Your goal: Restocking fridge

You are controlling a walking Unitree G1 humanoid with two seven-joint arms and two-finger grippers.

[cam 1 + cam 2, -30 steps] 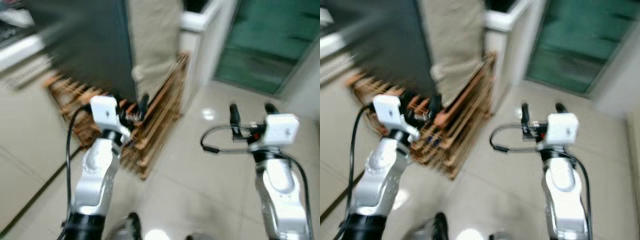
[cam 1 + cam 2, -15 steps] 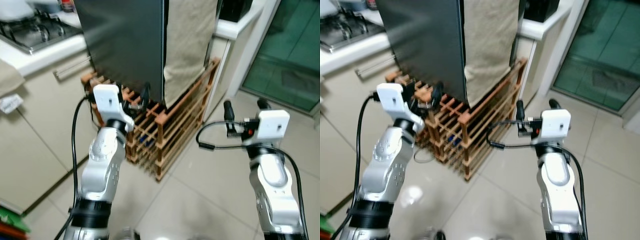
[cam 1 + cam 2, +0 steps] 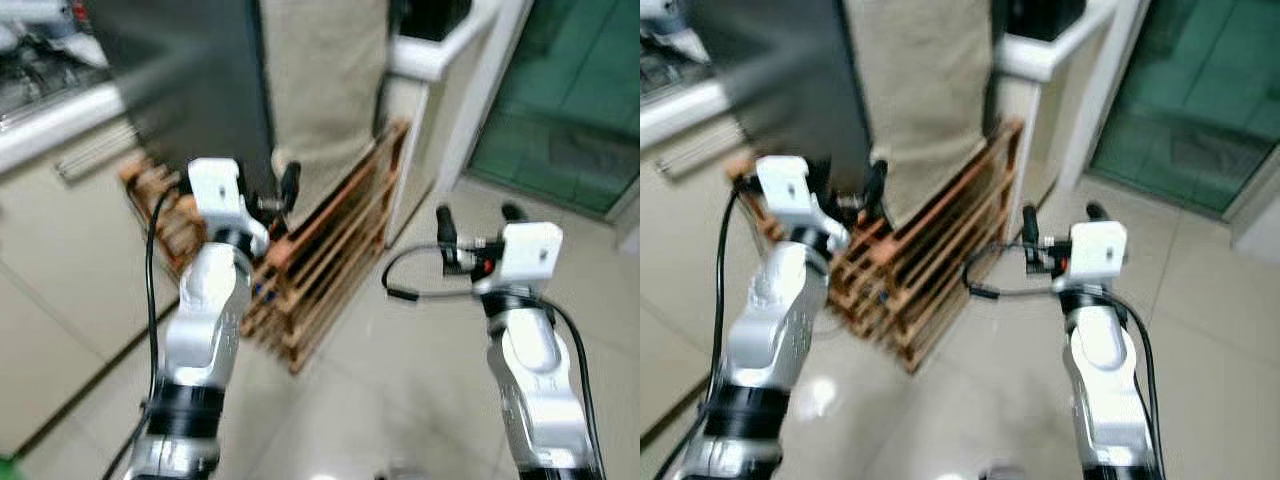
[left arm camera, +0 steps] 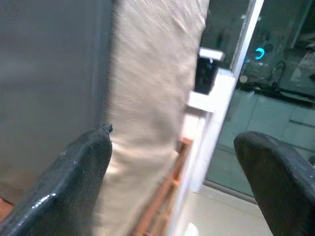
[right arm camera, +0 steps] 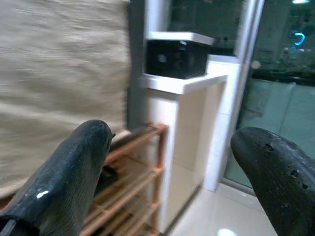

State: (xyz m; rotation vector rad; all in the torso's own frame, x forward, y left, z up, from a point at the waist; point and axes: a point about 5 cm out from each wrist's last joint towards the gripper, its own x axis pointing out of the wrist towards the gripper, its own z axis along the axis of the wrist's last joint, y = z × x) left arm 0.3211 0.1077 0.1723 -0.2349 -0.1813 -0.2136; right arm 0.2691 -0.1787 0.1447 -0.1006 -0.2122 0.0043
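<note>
A dark grey fridge point(image 3: 190, 90) stands ahead on my left, its door shut, with a beige cloth point(image 3: 320, 70) hanging down the side. My left gripper point(image 3: 262, 190) is raised just before the fridge's lower corner, open and empty. In the left wrist view its fingers point(image 4: 78, 172) frame the fridge side and the cloth point(image 4: 152, 98). My right gripper point(image 3: 477, 215) is held up over the tiled floor point(image 3: 400, 380), open with nothing between its fingers point(image 5: 74, 172). The picture is blurred.
A wooden slatted rack point(image 3: 330, 250) sits at the foot of the fridge, close to my left arm. A white counter point(image 3: 440, 50) with a dark appliance point(image 5: 177, 58) stands behind it. A green glass door point(image 3: 560, 100) is at the right; kitchen cabinets point(image 3: 50, 200) at the left.
The whole picture has shifted and blurred, so the camera is moving. Both arms have moved higher with fingers spread.
</note>
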